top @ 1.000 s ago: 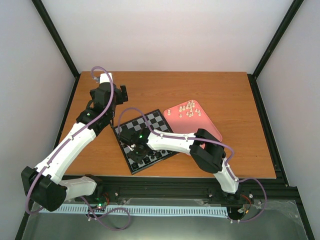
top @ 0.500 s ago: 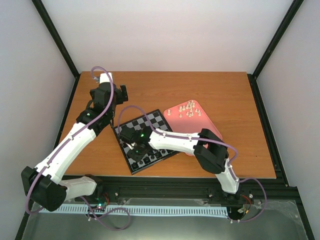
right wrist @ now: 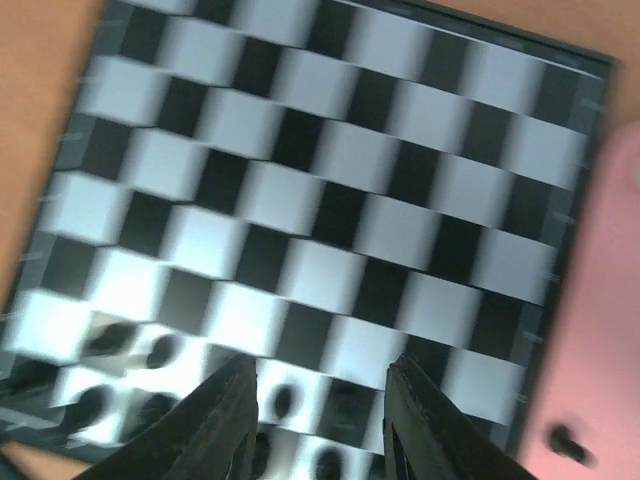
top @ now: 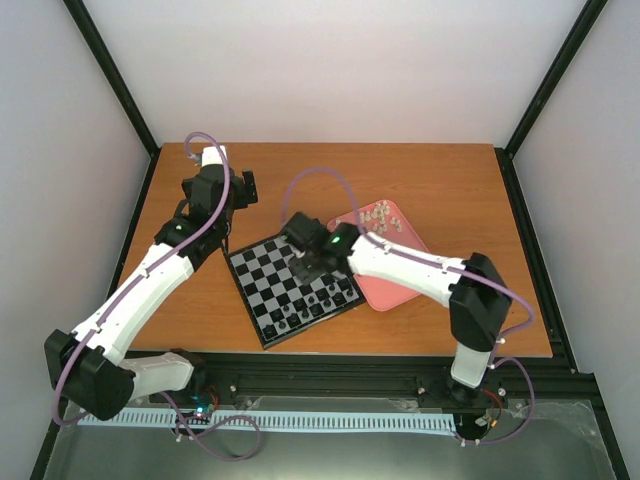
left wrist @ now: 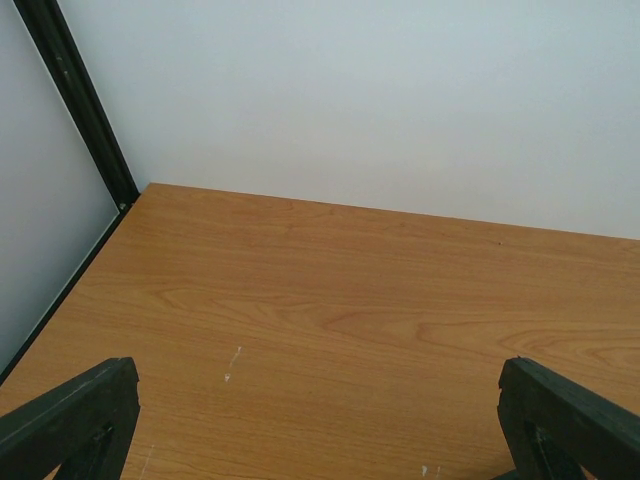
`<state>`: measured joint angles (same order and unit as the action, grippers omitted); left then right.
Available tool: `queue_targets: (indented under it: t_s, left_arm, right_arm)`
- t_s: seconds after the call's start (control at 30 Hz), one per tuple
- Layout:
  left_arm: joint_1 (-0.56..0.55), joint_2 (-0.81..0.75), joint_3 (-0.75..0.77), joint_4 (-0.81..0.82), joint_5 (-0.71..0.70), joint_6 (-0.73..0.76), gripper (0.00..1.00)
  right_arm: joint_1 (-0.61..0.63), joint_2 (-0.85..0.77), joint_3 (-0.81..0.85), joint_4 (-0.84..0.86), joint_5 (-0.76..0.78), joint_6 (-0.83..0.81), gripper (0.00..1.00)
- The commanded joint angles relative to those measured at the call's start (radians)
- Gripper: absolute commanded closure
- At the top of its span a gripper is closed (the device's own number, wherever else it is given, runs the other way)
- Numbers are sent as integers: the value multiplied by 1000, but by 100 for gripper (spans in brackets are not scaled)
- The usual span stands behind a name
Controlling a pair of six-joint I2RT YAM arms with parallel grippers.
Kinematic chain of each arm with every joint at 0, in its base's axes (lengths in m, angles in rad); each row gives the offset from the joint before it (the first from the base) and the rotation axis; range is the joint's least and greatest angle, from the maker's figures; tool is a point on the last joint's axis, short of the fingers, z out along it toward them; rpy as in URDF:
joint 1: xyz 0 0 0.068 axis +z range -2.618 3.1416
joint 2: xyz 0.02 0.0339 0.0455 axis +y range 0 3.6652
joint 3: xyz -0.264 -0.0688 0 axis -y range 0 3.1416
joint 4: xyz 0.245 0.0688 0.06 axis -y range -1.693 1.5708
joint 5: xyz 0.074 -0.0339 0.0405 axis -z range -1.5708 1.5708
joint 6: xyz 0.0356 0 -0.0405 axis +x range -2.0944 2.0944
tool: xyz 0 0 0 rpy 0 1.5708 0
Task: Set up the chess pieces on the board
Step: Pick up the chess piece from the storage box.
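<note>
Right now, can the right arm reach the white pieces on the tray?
Probably yes. The right gripper hangs open over the board, the tray lies right beside it, and nothing stands between it and the white pieces.

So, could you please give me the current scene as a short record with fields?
board: checkered, lying at an angle on the table, in front of the arm bases
black pieces: standing in the board's near rows
cream pieces: bunched at the far end of the pink tray, to the right of the board
right fingers: apart, nothing between them, above the board
left fingers: wide apart, empty, over bare table at far left
</note>
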<state>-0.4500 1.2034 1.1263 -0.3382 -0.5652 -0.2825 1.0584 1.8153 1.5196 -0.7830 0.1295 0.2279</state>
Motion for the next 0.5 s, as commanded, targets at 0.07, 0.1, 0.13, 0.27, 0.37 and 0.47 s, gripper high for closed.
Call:
queue_targets:
  t_s: [0.07,0.1,0.13,0.27,0.37,0.47]
  left_arm:
    - [-9,6,20,12,5,6,0]
    - [-9,9,21,13,4,7,0]
    - [-10,12,22,13,2,8,0]
    - [-9,27,29,12,2,6,0]
    - [-9,35,33,12,6,6,0]
    - [-9,43,33,12,4,7,0]
  right_arm:
    - [-200,-81,-178,16,117,55,64]
    - [-221,-83,-200,18,118,57,64]
    - [-239,-86,-224,28,114,58,64]
    - [-291,-79,-301,77,82,58,65]
    - [-306,-61,-328,87,108,67,65]
    - [-321,-58,-353,100,108,67,65]
